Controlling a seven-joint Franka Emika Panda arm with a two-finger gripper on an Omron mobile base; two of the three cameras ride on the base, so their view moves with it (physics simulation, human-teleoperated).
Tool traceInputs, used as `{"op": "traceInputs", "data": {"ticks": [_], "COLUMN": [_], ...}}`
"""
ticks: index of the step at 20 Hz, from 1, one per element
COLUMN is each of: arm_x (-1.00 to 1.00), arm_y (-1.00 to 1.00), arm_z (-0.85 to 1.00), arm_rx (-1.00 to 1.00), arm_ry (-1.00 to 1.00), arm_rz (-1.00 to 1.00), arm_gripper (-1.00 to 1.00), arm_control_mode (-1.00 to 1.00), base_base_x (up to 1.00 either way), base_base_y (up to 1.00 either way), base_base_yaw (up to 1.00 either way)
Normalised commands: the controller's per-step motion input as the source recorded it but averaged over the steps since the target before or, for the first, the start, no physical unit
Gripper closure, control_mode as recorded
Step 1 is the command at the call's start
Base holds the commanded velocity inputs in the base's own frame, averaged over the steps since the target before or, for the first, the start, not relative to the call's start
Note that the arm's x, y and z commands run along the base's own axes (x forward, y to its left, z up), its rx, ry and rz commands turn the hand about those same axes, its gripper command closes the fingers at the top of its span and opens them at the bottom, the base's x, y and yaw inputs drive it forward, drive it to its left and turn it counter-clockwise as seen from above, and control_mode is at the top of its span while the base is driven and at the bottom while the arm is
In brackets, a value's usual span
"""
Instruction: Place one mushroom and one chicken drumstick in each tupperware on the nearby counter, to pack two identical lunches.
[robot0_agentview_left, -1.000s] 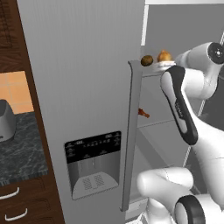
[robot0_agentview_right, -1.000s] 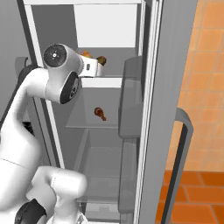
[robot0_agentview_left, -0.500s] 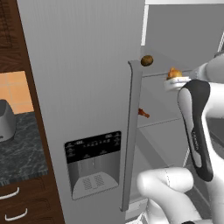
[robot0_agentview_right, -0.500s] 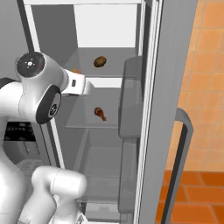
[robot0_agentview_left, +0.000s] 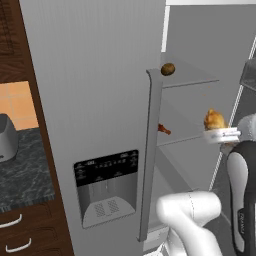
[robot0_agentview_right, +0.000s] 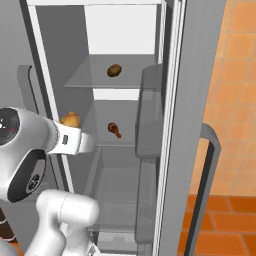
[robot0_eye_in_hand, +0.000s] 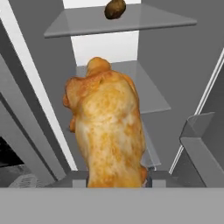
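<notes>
The hand (robot0_eye_in_hand: 114, 177) grips a chicken drumstick (robot0_eye_in_hand: 108, 131) (fat end toward the camera) just outside the open fridge (robot0_agentview_right: 125, 150). Another drumstick (robot0_agentview_right: 114, 130) lies on the middle shelf; at 12 o'clock above it, a mushroom (robot0_agentview_right: 114, 70).

Kitchen: open fridge (robot0_agentview_right: 125, 150), stone counter (robot0_agentview_left: 22, 165).

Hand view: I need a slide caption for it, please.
Gripper shut on a drumstick before the open fridge; a mushroom sits on its top shelf.
</notes>
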Motion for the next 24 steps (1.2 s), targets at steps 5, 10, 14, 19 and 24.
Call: {"op": "traceInputs", "data": {"ticks": [5, 10, 14, 19, 24], "arm_x": [-0.20, 0.00, 0.00, 0.00, 0.00], "arm_y": [0.02, 0.00, 0.00, 0.00, 0.00], "arm_z": [-0.08, 0.00, 0.00, 0.00, 0.00], "arm_rx": [0.00, 0.00, 0.00, 0.00, 0.00], "arm_ry": [0.00, 0.00, 0.00, 0.00, 0.00], "arm_rz": [0.00, 0.00, 0.00, 0.00, 0.00], "arm_gripper": [1.00, 1.00, 1.00, 1.00, 1.00], "arm_control_mode": [1.00, 1.00, 1.00, 1.00, 1.00], "base_base_x": [-0.77, -0.99, -0.80, -0.13, 0.48], "base_base_y": [0.63, 1.00, 1.00, 1.00, 1.00], "base_base_yaw": [0.01, 0.12, 0.28, 0.37, 0.33]}}
